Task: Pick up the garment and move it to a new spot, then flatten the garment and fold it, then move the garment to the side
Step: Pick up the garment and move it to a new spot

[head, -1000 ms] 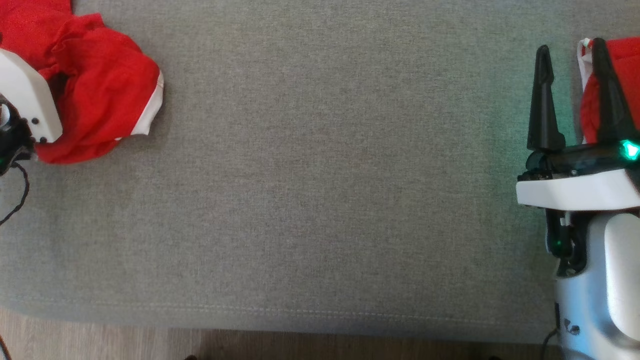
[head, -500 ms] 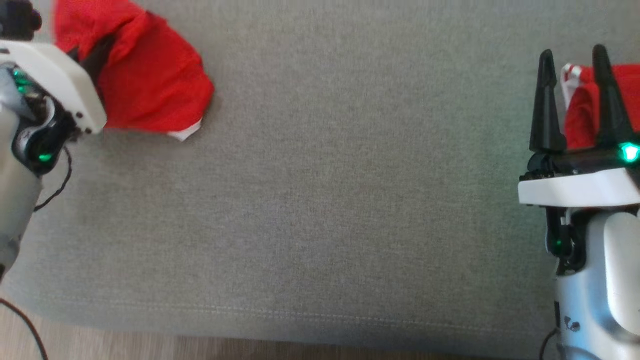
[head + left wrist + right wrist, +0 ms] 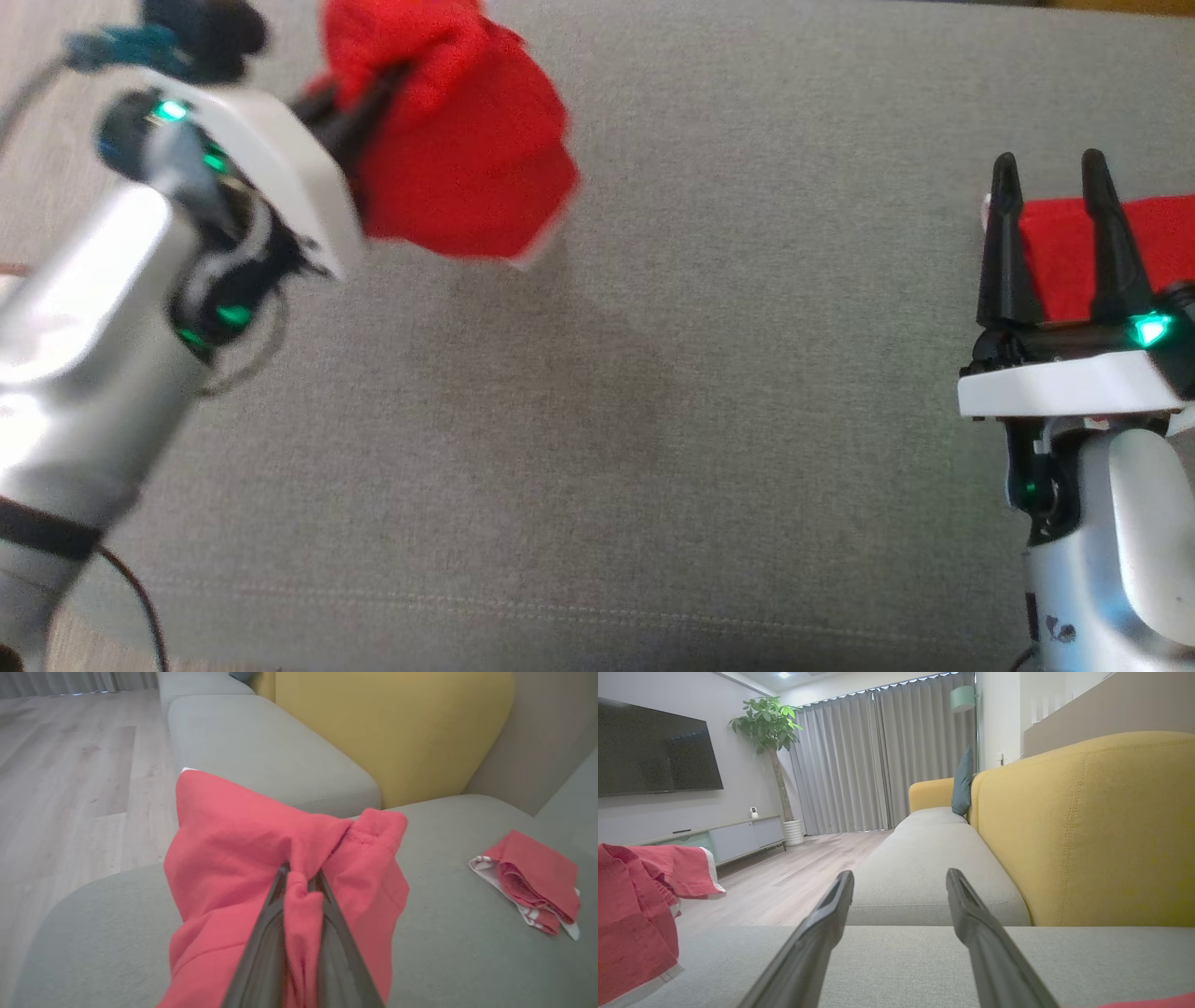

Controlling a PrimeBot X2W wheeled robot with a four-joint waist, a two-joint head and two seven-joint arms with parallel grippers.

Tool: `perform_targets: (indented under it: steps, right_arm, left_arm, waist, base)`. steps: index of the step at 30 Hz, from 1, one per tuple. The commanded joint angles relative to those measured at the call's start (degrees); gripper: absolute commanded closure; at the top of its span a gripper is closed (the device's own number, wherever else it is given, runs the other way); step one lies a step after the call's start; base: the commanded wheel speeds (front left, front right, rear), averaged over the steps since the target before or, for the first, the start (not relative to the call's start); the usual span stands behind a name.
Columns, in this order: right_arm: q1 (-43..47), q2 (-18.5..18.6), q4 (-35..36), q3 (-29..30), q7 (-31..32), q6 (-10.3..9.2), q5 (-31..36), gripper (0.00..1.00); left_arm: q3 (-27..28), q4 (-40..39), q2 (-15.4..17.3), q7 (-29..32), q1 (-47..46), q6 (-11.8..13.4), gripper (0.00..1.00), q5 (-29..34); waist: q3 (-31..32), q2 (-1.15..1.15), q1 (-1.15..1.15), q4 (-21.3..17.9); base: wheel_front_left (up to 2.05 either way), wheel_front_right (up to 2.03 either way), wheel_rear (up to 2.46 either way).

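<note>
A crumpled red garment (image 3: pixel 467 159) with white trim hangs above the grey sofa cushion (image 3: pixel 653 420) at the upper left. My left gripper (image 3: pixel 387 84) is shut on a fold of it. In the left wrist view the fingers (image 3: pixel 273 914) pinch the red cloth (image 3: pixel 224 858), which drapes down on both sides of my left gripper (image 3: pixel 299 877). My right gripper (image 3: pixel 1047 166) stands open and empty at the right edge, just above the cushion. The right wrist view shows the right gripper (image 3: pixel 900 876) with its fingers spread, and the hanging garment (image 3: pixel 630 905) at far left.
A second red cloth with white trim (image 3: pixel 1158 252) lies folded on the cushion behind my right fingers, also visible in the left wrist view (image 3: pixel 532 882). A yellow backrest (image 3: pixel 397 732) borders the seat. Wooden floor (image 3: pixel 70 765) lies beyond the cushion edge.
My left arm has swung rightward and up, carrying the red garment off the cushion's left end toward its middle. The head view has shifted slightly. My right gripper stays open.
</note>
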State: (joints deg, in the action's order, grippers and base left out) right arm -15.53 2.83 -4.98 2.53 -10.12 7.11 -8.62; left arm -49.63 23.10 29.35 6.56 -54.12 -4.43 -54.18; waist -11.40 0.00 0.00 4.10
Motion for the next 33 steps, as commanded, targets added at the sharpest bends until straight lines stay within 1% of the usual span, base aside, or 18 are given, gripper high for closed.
perform_targets:
  steps: [1,5,7,8,12,16,17,18,21,25,30,33]
  right_arm:
    - [-0.36,0.05,1.43,-1.37,-0.59,0.37,-0.75,0.0]
    - [-0.54,0.05,1.24,-1.82,-0.84,0.37,-1.19,0.0]
    - [-0.76,0.05,1.25,-2.05,-0.96,0.37,-1.39,0.0]
    - [-0.76,0.05,1.25,-2.05,-0.96,0.37,-1.39,0.0]
    - [-1.29,0.05,1.51,-2.3,-1.11,0.37,-1.59,0.0]
    - [-1.68,0.05,1.78,-2.41,-1.31,0.37,-1.83,0.0]
    - [-1.74,0.05,1.82,-2.44,-1.38,0.37,-1.92,0.0]
    - [-1.79,0.05,1.83,-2.47,-1.46,0.37,-2.0,0.0]
    - [-1.84,0.05,1.84,-2.61,-1.72,0.37,-2.19,0.0]
    - [-1.54,0.05,1.57,-2.45,-1.86,0.37,-1.93,0.0]
    - [-1.24,0.05,1.28,-1.03,-1.48,0.37,-0.82,0.0]
    - [-0.65,0.05,1.16,-0.28,-0.85,0.37,0.02,0.0]
  left_arm:
    - [1.88,-4.05,1.03,0.44,-0.95,1.54,1.0,-0.25]
    - [-0.28,-8.59,-0.92,1.73,0.97,3.9,1.0,0.49]
    - [-1.29,-9.13,-2.06,2.01,1.9,5.12,1.0,0.96]
    - [-1.29,-9.13,-2.06,2.01,1.9,5.12,1.0,0.96]
    - [-3.24,-7.61,-4.71,1.53,3.38,6.76,1.0,2.15]
    - [-6.02,-3.41,-7.34,0.06,4.22,7.69,1.0,5.0]
    - [-6.38,-2.13,-8.08,-0.55,4.44,7.93,0.54,5.4]
    - [-6.81,-0.85,-8.71,-1.29,4.51,8.14,0.0,6.04]
    - [-8.06,2.85,-9.91,-3.42,4.18,8.48,0.0,8.23]
    - [-6.27,5.48,-10.94,-7.49,4.1,8.86,0.0,7.7]
    - [-2.25,5.04,-9.13,-14.03,4.45,10.14,0.0,6.83]
    - [0.29,3.24,-6.84,-17.43,5.98,11.55,0.0,6.24]
  waist:
    - [0.75,0.0,0.0,-0.65]
    - [0.67,0.0,0.0,-2.09]
    - [0.34,0.0,0.0,-3.12]
    - [0.34,0.0,0.0,-3.12]
    - [-0.84,0.0,0.0,-5.47]
    - [-2.29,0.0,0.0,-7.69]
    - [-2.62,0.0,0.0,-8.14]
    - [-2.92,0.0,0.0,-8.53]
    - [-3.56,0.0,0.0,-9.16]
    - [-3.34,0.0,0.0,-8.55]
    - [-1.2,0.0,0.0,-5.61]
    - [0.8,0.0,0.0,-3.38]
  base:
    - [0.0,0.0,0.0]
    - [0.0,0.0,0.0]
    - [0.0,0.0,0.0]
    - [0.0,0.0,0.0]
    - [0.0,0.0,0.0]
    - [0.0,0.0,0.0]
    - [0.0,0.0,0.0]
    - [0.0,0.0,0.0]
    - [0.0,0.0,0.0]
    - [0.0,0.0,0.0]
    - [0.0,0.0,0.0]
    - [0.0,0.0,0.0]
